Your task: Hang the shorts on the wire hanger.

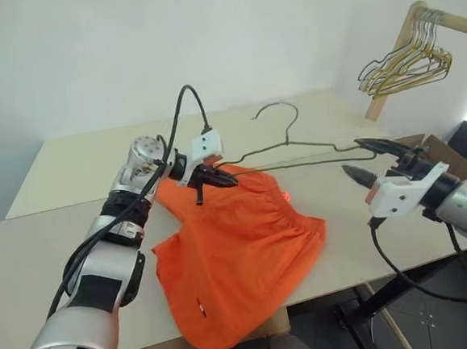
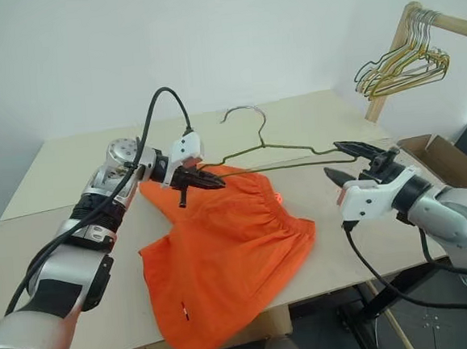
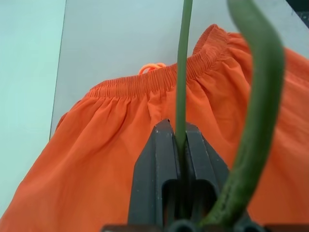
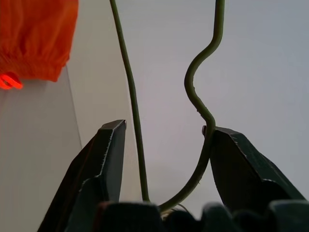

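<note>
While the left gripper (image 1: 218, 178) pinches the wire hanger (image 1: 296, 145) above the shorts (image 1: 240, 255), the right gripper (image 1: 366, 162) gapes around its far end.

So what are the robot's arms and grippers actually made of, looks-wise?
Silver-grey jointed arms with black bands and loose black cables. The left gripper and right gripper each have two black tapered fingers behind a white boxy wrist block.
</note>
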Available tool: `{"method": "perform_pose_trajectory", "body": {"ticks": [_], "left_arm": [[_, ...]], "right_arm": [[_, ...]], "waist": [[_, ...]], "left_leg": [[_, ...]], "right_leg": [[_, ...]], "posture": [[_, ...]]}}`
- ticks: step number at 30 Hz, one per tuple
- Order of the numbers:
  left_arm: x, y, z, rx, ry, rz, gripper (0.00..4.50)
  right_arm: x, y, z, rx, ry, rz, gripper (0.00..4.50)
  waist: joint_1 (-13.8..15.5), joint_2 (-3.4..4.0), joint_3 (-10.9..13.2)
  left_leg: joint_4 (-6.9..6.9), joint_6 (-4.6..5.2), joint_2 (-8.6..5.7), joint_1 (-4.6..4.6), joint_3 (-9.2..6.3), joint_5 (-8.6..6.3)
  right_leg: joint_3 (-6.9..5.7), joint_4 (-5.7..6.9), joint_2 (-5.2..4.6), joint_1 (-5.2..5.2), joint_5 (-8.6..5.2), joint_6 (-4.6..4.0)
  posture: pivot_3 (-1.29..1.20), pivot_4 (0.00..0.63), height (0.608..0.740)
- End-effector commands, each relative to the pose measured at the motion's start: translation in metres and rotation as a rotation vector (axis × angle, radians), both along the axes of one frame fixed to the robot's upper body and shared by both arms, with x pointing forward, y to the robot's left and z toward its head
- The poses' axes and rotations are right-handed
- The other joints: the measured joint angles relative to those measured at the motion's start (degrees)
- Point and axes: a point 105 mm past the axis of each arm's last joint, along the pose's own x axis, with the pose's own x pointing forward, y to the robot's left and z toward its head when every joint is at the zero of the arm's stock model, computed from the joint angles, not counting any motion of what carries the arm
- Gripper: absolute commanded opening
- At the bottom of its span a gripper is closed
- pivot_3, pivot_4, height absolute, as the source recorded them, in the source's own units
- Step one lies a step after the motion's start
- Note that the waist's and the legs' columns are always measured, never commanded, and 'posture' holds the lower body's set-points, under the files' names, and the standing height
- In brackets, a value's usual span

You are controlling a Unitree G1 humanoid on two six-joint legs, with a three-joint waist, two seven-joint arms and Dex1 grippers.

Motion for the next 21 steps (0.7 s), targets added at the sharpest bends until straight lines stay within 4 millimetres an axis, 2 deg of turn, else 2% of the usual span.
{"method": "perform_pose_trajectory", "body": {"ticks": [1, 3, 6, 9, 12, 18, 21], "left_arm": [[0.005, 0.011, 0.018, 0.027, -0.095, 0.016, 0.0], [0.003, 0.016, 0.016, 0.057, -0.117, 0.001, 0.0], [-0.001, 0.022, 0.01, 0.106, -0.128, -0.016, 0.0], [-0.009, 0.027, 0.002, 0.155, -0.13, -0.06, 0.0], [-0.018, 0.029, 0.0, 0.179, -0.112, -0.109, 0.0], [-0.027, 0.029, -0.001, 0.223, -0.078, -0.159, 0.0], [-0.029, 0.027, -0.001, 0.223, -0.082, -0.173, 0.0]], "right_arm": [[-0.007, 0.0, 0.017, -0.019, -0.015, 0.027, 3.99], [-0.01, 0.0, 0.012, 0.01, 0.088, 0.031, 4.45], [-0.016, 0.004, 0.01, 0.077, 0.243, 0.045, 4.45], [-0.014, 0.011, 0.02, 0.195, 0.403, 0.029, 4.45], [-0.013, 0.017, 0.024, 0.217, 0.58, -0.005, 4.45], [-0.024, 0.032, 0.016, 0.284, 1.107, -0.049, 4.45], [-0.021, 0.037, 0.013, 0.276, 1.188, -0.077, 4.45]], "waist": [[-0.1, 0.0, 0.0], [0.0, 0.0, 0.0], [0.2, 0.0, 0.0], [0.3, 0.0, 0.0], [0.6, 0.01, 0.0], [1.3, 0.05, 0.0], [2.2, 0.05, 0.0]], "left_leg": [[0.0, 0.0, 0.0, 0.01, -0.01, 0.0], [0.0, 0.0, 0.0, 0.01, -0.01, 0.0], [0.0, 0.0, 0.02, -0.02, -0.04, 0.0], [0.0, 0.0, 0.02, -0.01, -0.05, 0.0], [0.0, 0.0, 0.01, 0.0, -0.08, 0.0], [0.0, 0.01, 0.12, -0.15, -0.17, -0.01], [0.0, 0.01, 0.09, -0.18, -0.18, -0.01]], "right_leg": [[0.0, 0.01, 0.0, 0.0, 0.0, 0.0], [0.0, 0.01, 0.0, 0.01, 0.0, 0.0], [-0.05, -0.03, 0.01, 0.02, 0.0, 0.0], [-0.03, -0.03, -0.02, 0.05, 0.0, 0.0], [-0.03, 0.04, -0.04, 0.04, 0.01, 0.0], [-0.18, -0.06, -0.01, -0.08, 0.02, -0.03], [-0.2, -0.05, -0.06, -0.15, 0.01, -0.02]], "posture": [[-0.24, 0.0, 0.74], [-0.24, 0.0, 0.74], [-0.22, 0.0, 0.74], [-0.21, 0.0, 0.74], [-0.21, 0.0, 0.74], [-0.19, 0.0, 0.74], [-0.19, 0.0, 0.74]]}}
